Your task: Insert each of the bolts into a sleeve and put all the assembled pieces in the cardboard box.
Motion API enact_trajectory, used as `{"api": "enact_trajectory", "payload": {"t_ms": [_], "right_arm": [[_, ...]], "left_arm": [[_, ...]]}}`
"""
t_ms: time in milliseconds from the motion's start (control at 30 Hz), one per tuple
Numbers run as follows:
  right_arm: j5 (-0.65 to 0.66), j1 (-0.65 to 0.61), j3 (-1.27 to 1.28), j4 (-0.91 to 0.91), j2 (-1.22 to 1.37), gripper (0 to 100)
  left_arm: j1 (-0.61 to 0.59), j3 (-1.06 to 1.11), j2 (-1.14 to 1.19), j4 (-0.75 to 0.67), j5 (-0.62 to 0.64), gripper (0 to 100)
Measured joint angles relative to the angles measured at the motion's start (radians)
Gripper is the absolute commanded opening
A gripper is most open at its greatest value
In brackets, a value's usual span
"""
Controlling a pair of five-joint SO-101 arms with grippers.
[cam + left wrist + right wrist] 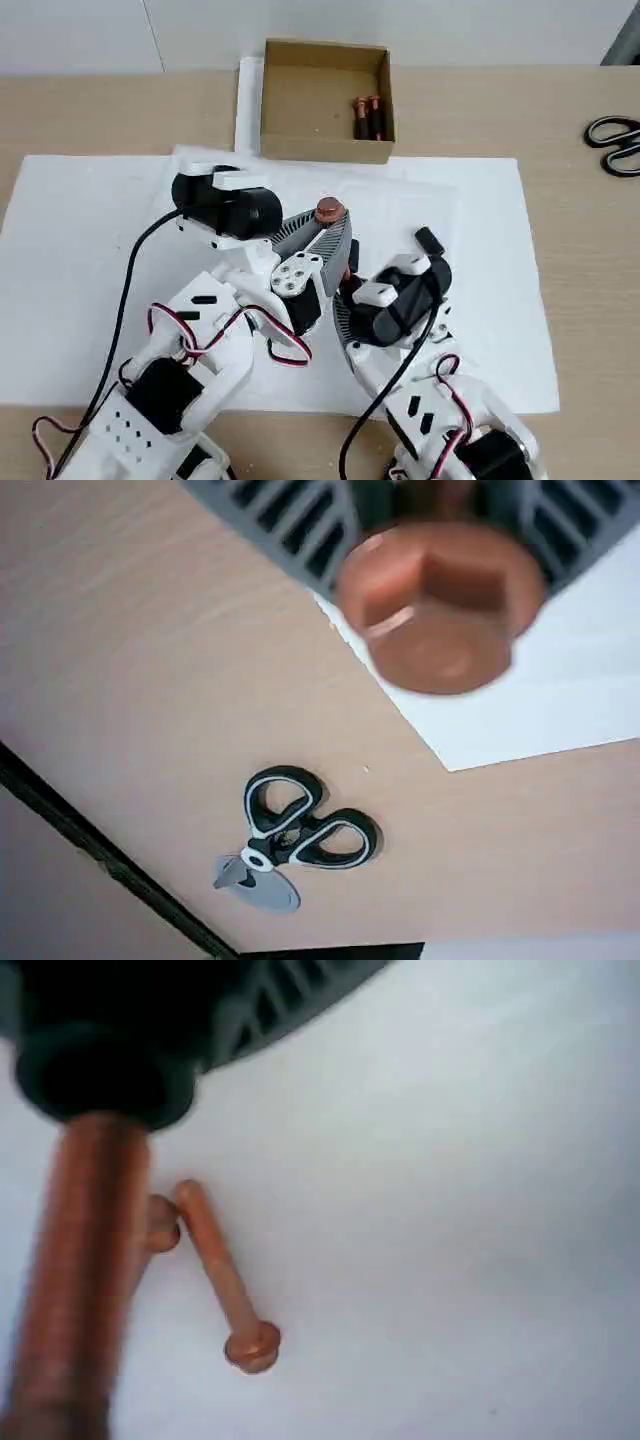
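Black sleeve point(100, 1070) first: toward the near edge of the desk point(100, 110), over the white sheet point(80, 250), the right pincer point(347, 290) looks pressed onto it, and a copper shank point(70, 1290) runs out of its mouth. Just beyond, the left pincer point(326, 228) pinches a hex head point(440, 600) between its grey ribbed fingers point(270, 510); I take head and shank for one bolt. The step in hand, I judge, is mating bolt and sleeve, though how deep the shank sits cannot be told. To do it well, hold the sleeve fixed and let only the bolt arm travel, straight along the shank's own line, since any tilt would likely bind the threads against the bore. Press slowly until the head seats at the sleeve's rim, and loosen neither grip before that, or the piece may drop. Below the sleeve a loose bolt point(225, 1280) lies on the sheet with a second point(160, 1228) touching its tip; best to work above them. Farther off, at the middle of the desk's far edge, the cardboard box point(325, 150) already holds two assembled pieces point(368, 118) against its right wall, so bare floor is free at its left. Scissors point(615, 145) lie by the right edge, well apart.
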Motion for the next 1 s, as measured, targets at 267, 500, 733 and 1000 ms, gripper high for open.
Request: {"api": "enact_trajectory", "payload": {"t_ms": [267, 500, 733, 1000], "right_arm": [[0.0, 0.0, 0.0, 0.0, 0.0, 0.4], [0.0, 0.0, 0.0, 0.0, 0.0, 0.4], [0.0, -0.002, 0.0, 0.0, 0.002, 0.4], [-0.003, -0.006, 0.011, 0.002, 0.005, 0.4]], "left_arm": [[0.011, 0.0, 0.0, 0.0, 0.0, 0], [0.029, 0.005, 0.0, 0.026, 0.0, 0], [0.032, 0.009, -0.002, 0.103, 0.0, 0], [0.037, 0.106, -0.011, 0.115, 0.003, 8]]}}
